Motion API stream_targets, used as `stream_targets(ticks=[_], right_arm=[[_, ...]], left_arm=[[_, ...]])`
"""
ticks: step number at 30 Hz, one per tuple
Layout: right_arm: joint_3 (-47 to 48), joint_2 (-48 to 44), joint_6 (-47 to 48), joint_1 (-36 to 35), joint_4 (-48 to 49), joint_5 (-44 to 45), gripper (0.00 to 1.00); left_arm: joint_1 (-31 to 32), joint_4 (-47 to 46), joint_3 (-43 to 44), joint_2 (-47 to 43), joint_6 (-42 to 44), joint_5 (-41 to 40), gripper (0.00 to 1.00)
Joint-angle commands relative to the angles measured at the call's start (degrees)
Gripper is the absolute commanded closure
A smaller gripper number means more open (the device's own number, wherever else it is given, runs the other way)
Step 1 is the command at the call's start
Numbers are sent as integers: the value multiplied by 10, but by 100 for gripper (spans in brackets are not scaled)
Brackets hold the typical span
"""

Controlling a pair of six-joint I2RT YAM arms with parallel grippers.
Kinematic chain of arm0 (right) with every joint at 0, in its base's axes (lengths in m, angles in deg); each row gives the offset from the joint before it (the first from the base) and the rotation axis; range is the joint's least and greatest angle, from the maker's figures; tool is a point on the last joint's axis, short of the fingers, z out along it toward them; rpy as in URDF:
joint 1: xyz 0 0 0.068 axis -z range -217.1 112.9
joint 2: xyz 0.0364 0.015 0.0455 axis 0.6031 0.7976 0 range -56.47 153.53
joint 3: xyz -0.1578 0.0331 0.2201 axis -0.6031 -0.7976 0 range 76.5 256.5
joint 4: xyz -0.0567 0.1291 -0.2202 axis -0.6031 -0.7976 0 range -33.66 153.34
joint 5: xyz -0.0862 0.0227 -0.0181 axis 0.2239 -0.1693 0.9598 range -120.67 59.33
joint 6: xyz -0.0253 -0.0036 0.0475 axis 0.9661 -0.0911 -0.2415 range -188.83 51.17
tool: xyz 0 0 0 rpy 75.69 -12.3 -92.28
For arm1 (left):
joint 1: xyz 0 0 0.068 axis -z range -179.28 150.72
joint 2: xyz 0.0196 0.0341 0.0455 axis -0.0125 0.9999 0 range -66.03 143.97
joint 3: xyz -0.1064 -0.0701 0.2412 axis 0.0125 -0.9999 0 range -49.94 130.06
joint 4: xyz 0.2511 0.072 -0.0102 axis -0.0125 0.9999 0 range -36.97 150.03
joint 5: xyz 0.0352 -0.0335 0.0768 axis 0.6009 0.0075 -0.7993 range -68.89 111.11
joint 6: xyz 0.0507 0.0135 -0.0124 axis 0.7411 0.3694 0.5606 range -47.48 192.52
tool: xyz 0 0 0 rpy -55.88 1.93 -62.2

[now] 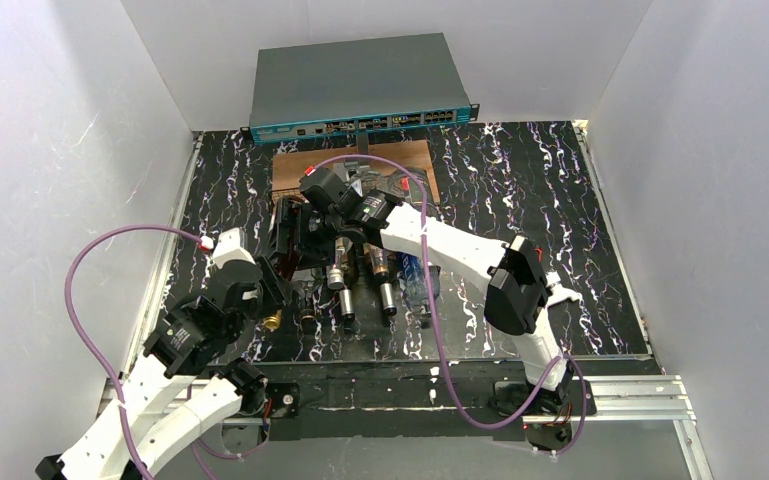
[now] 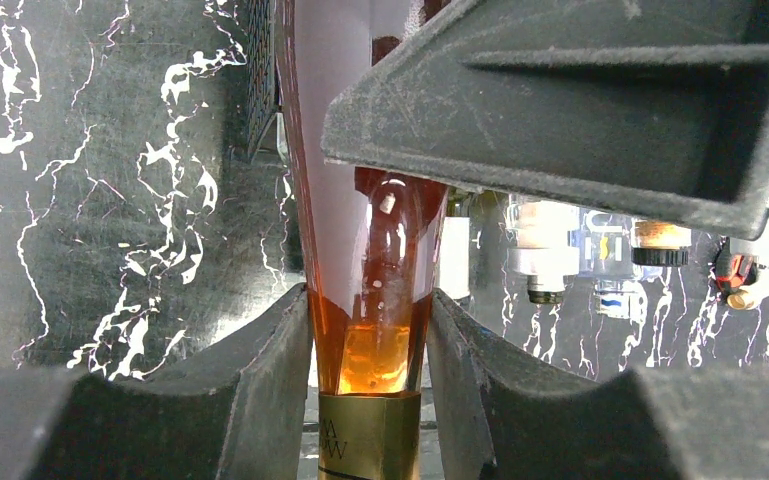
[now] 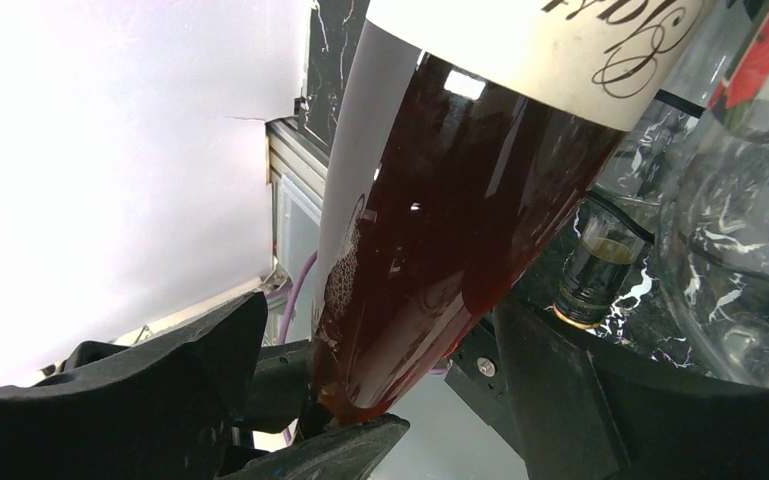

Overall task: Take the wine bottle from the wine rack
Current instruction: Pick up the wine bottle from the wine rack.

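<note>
Pinching the wine bottle [image 2: 375, 250] by its neck: left gripper [image 2: 370, 340], pressed tight. Right gripper [image 3: 380, 350] spread around the bottle's body.

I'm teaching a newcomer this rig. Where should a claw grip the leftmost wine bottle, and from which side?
Grip the wine bottle by its neck, just behind the gold cap, coming from the near side: it lies with the neck pointing that way, and the slim neck fits the left claw, shut on it.

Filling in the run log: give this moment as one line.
left tool: shut on wine bottle neck | right tool: open, straddling its body
</note>
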Motion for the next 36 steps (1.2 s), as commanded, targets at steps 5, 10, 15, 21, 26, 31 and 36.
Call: stream_targets(ticks=[5,10,15,21,26,31,36], right_arm=[[11,20,11,0,27,13,2],[11,22,16,0,29,19,2],[16,22,21,0,31,20,2],[15,22,22,0,34,19,2],[21,28,21,0,38,21,2],[27,33,21,0,47,18,2],[41,32,31,0,53,16,2]], left_arm=[[-5,-90,88,-10,17,-67,100],[-5,-86,96,-10,19,-68,100],[-5,-79,104,-10,22,-69,100],[-5,-73,116,-8,24,-65,100],[-5,-69,124,-8,24,-60,100],[-5,-63,131,-10,26,-61,100],[-5,-55,139,-14,28,-70,100]])
